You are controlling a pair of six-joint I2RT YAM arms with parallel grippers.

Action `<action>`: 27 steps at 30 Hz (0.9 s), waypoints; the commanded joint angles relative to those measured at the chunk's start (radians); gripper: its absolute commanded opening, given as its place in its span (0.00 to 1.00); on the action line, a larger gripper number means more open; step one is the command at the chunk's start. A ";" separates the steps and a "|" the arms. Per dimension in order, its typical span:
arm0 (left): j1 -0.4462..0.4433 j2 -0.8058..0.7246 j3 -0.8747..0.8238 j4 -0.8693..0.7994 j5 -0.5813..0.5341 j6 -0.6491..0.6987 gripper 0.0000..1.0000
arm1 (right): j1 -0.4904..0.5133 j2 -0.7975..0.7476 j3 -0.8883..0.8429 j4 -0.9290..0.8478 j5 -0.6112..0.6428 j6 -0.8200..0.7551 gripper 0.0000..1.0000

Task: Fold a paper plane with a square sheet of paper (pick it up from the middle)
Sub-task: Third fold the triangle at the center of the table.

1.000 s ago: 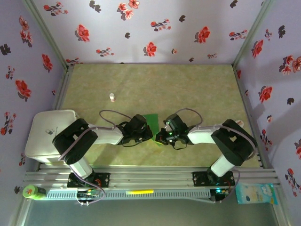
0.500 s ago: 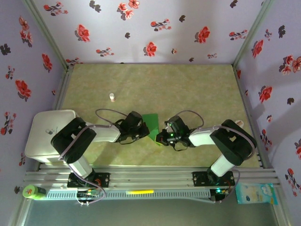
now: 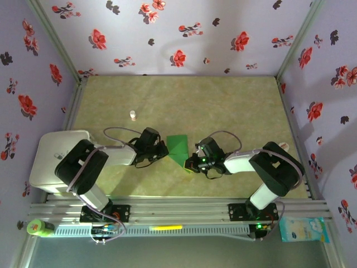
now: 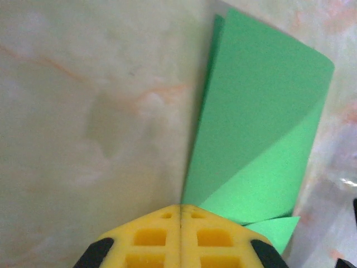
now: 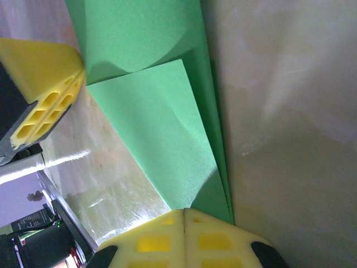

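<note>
The square sheet of paper is bright green and lies folded into a broad creased wedge on the table between my two grippers. In the left wrist view the paper stands ahead and to the right, one flap curling up, its low corner meeting my left gripper, which is shut with its jaws tight together. From above, the left gripper touches the paper's left edge. My right gripper is shut too. Seen from the right wrist, the right gripper sits over the pointed end of the paper, with no paper visible in the seam.
A tiny white bottle stands on the table to the back left. A white box sits at the left edge beside the left arm. Flowered walls close in the table on three sides.
My left gripper has drawn back to the left, uncovering more of the green paper. The right gripper has stayed at the paper's near right corner, shifting only slightly.
</note>
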 commanded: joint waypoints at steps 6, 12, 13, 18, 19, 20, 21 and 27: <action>-0.001 -0.136 0.029 -0.131 -0.049 0.050 0.00 | -0.005 0.020 -0.002 -0.192 0.030 -0.047 0.00; -0.080 -0.140 0.054 -0.072 0.015 0.057 0.01 | -0.009 0.012 0.011 -0.207 0.030 -0.052 0.00; -0.092 -0.126 0.058 -0.058 0.034 0.057 0.01 | -0.010 0.012 0.011 -0.207 0.029 -0.052 0.00; -0.101 -0.036 0.068 0.008 0.073 0.045 0.01 | -0.011 0.007 0.011 -0.207 0.031 -0.049 0.00; -0.101 -0.016 0.069 0.021 0.078 0.046 0.01 | -0.011 0.008 0.012 -0.209 0.033 -0.048 0.00; -0.101 0.001 0.068 0.031 0.083 0.047 0.01 | -0.012 0.008 0.014 -0.208 0.032 -0.049 0.00; -0.100 0.021 0.066 0.052 0.089 0.048 0.01 | -0.013 0.008 0.016 -0.210 0.030 -0.049 0.00; -0.097 0.092 0.028 0.113 0.076 -0.011 0.00 | -0.014 -0.022 0.028 -0.213 0.018 -0.044 0.00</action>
